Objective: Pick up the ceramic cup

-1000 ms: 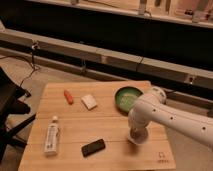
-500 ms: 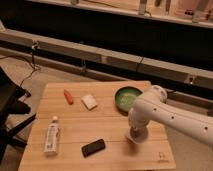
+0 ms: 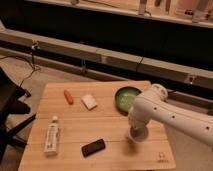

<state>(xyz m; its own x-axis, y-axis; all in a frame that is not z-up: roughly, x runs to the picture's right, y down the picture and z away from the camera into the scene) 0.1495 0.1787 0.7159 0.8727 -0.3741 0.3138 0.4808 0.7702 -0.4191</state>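
Wooden counter [image 3: 100,125] carries five items. The white arm [image 3: 165,112] enters from the right edge and bends down over the counter's right half, toward the near edge. The tool [image 3: 136,131] sits at the arm's lower end, directly over the ceramic cup [image 3: 139,135]; its state cannot be told, as the arm's bulk covers it. The cup is in the air at the arm's lower end, only its lower part and rim edge showing beneath the arm.

The green bowl [image 3: 125,97] rests near the far edge, right of centre, partly hidden by the arm. A white block [image 3: 89,101] lies near the far edge at centre, with an orange object [image 3: 68,96] just to its left. A bottle [image 3: 51,137] lies flat near the left edge. A dark flat device [image 3: 93,147] lies near the near edge, left of the cup.
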